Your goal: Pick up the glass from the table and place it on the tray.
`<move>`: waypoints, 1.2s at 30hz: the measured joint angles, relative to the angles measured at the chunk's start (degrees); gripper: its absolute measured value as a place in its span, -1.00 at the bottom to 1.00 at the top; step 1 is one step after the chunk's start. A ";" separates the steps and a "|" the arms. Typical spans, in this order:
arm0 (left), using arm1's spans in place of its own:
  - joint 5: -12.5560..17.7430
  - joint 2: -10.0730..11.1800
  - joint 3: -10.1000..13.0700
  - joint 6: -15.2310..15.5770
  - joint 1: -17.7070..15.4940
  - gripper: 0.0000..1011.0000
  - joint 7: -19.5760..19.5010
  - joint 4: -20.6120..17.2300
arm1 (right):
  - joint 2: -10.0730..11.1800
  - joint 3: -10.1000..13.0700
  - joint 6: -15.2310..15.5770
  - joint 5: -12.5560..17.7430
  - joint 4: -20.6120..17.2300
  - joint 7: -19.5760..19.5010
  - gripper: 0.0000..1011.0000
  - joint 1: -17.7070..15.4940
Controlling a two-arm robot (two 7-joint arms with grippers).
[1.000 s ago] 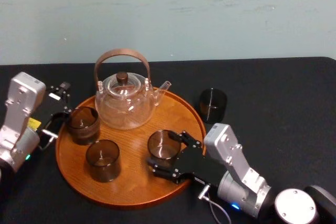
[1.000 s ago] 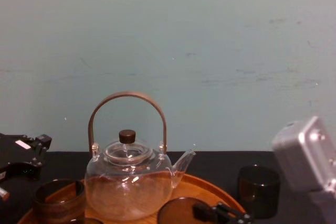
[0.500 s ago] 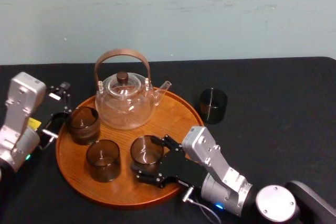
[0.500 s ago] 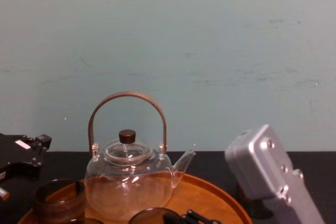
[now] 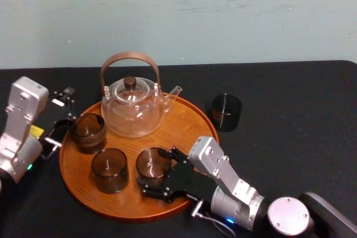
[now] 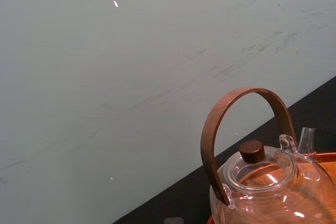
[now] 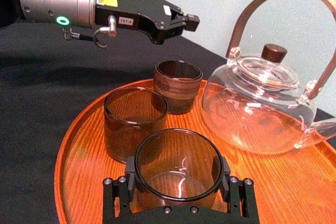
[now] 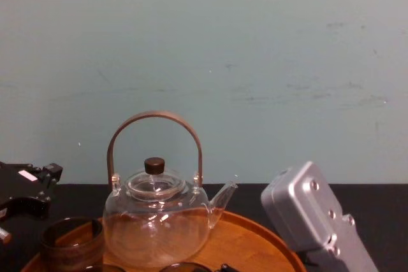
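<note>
A smoky clear glass (image 5: 153, 164) sits low over the front of the round orange-brown tray (image 5: 189, 122), and my right gripper (image 5: 157, 178) is shut on it. In the right wrist view both black fingers (image 7: 122, 188) press the sides of the glass (image 7: 178, 167) above the tray (image 7: 294, 182). It stands close beside another smoky glass (image 5: 109, 169). A dark glass (image 5: 226, 112) stands on the black table (image 5: 295, 110) right of the tray. My left gripper (image 5: 62, 108) is shut and idle at the tray's left edge.
A clear glass teapot (image 5: 132, 107) with a brown hoop handle fills the tray's back half. A brown-banded cup (image 5: 88, 132) stands at the tray's left, near the left gripper's fingers. Open black tabletop lies to the right, and a pale wall stands behind.
My right gripper has carried the glass leftward across the tray, from its right part to beside the front glass. The left arm has not moved.
</note>
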 joint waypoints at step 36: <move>0.00 0.00 0.00 0.00 0.00 -1.00 0.00 0.00 | -0.08 -0.20 0.27 0.71 1.54 0.25 0.86 0.13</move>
